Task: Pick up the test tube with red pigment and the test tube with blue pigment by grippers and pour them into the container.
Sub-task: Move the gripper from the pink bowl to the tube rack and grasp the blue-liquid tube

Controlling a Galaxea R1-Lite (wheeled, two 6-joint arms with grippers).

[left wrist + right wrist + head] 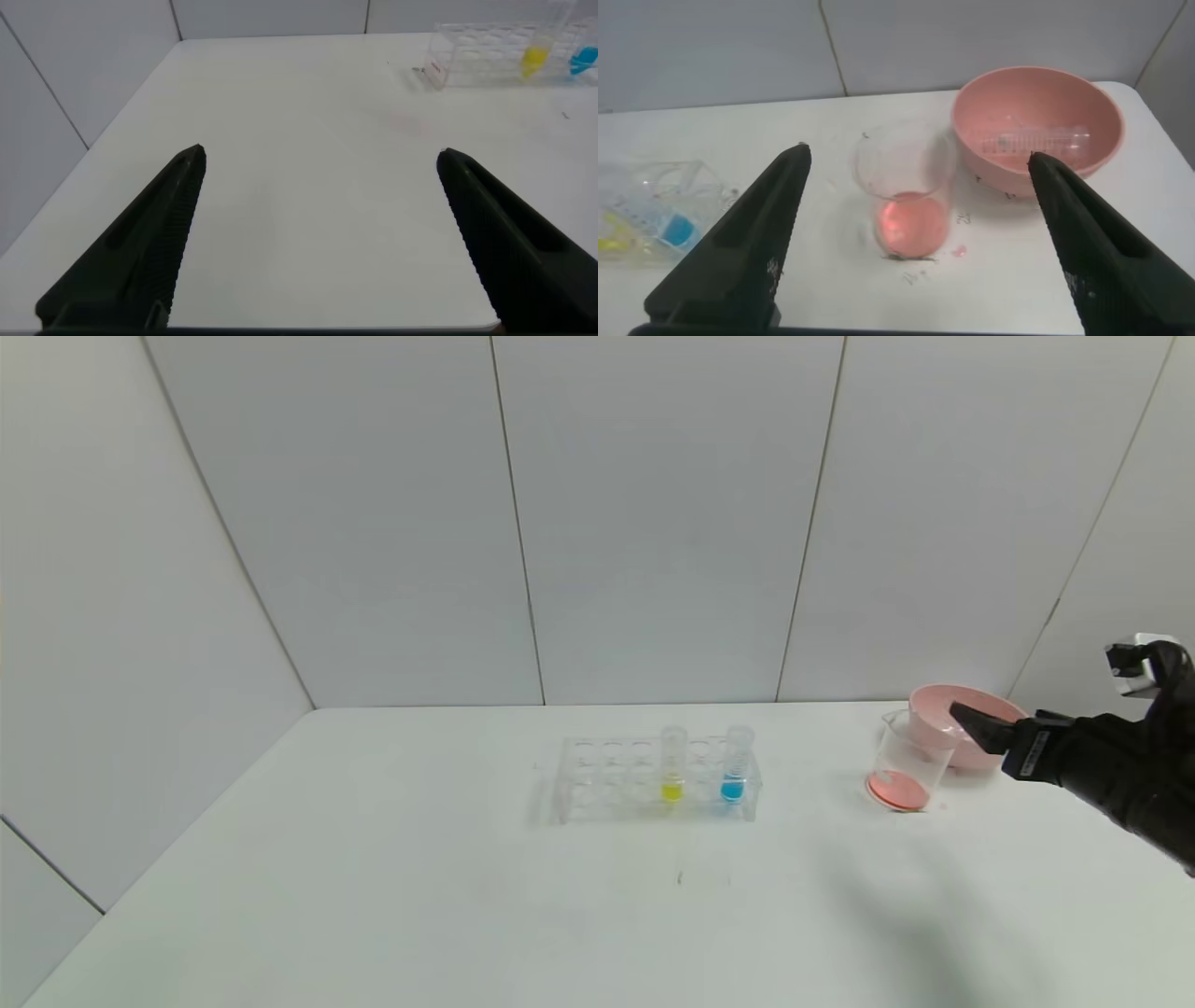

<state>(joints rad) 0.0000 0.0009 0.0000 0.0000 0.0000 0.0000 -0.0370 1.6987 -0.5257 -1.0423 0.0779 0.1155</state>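
The test tube with blue pigment [736, 770] stands upright in a clear rack [607, 775] at mid-table, also seen in the right wrist view [677, 229]. No tube holding red pigment shows; an empty clear tube [1036, 142] lies in the pink bowl [1018, 182]. The container [904, 770] stands to the right of the rack with red liquid [913, 224] in its bottom. My right gripper [976, 723] hovers open and empty just right of the container, by the bowl. My left gripper [320, 154] is open over bare table, well away from the rack.
A tube with yellow liquid [672, 770] stands in the rack beside the blue one. The pink bowl [920, 695] sits right behind the container near the back right corner. A small red drop [959, 250] lies on the table by the container. Walls enclose the table.
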